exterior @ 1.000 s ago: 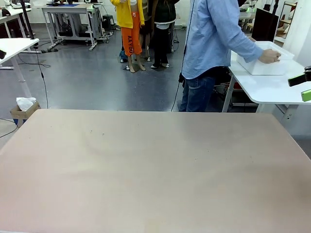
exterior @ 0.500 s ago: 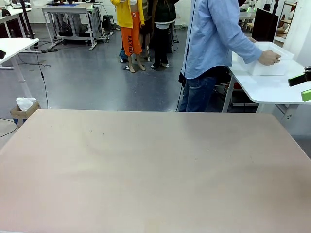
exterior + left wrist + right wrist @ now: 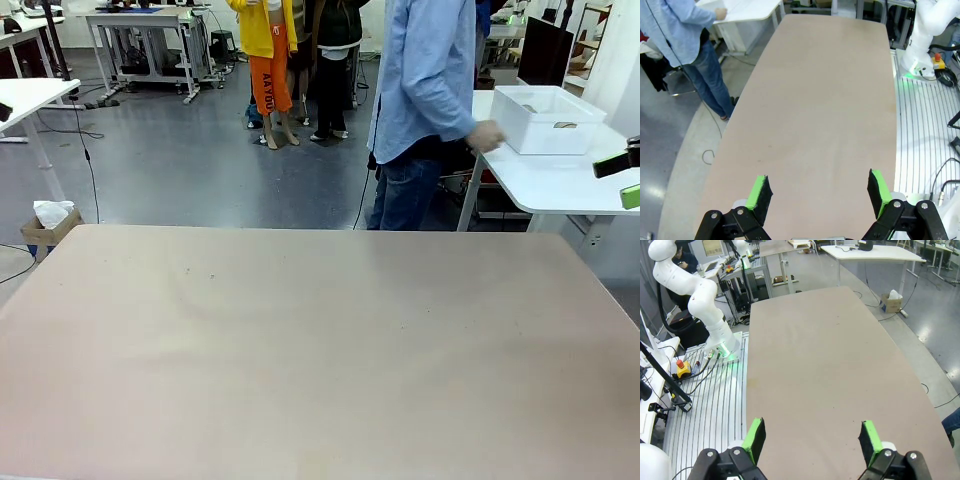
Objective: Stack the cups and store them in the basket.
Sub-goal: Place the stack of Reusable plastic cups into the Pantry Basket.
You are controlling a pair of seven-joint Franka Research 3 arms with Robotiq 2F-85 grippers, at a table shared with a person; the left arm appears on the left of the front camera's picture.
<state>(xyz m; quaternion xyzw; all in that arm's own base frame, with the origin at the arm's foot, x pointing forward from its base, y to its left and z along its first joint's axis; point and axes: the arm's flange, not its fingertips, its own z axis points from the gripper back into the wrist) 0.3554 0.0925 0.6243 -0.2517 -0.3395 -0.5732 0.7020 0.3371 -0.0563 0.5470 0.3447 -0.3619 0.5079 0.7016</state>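
Front view first: the table (image 3: 300, 350) lies bare and beige in front of me, and beyond its far edge a person (image 3: 425, 110) in a light blue shirt and jeans stands turned toward a white side table (image 3: 560, 180) at the right. The basket (image 3: 545, 120) sits on that side table, well apart from my table, and inside it I can just make out the brown rims of the cups (image 3: 565, 125); how many there are, or whether they are stacked, I cannot tell. The person's hand (image 3: 487, 136) hangs blurred just beside the basket's near short end, not touching it. At the far right edge of this view a black finger with a green pad pokes in, part of my right gripper (image 3: 625, 175).

From my left wrist, my left gripper (image 3: 820, 192) hangs above the table with its green pads spread wide and nothing between them. The same person stands at the table's far side there, hand at the edge of the side table.

From my right wrist, my right gripper (image 3: 810, 437) is likewise spread wide over the table, holding nothing. My other arm's white base (image 3: 715, 335) stands beside the table's long edge, with a green glow at its foot.
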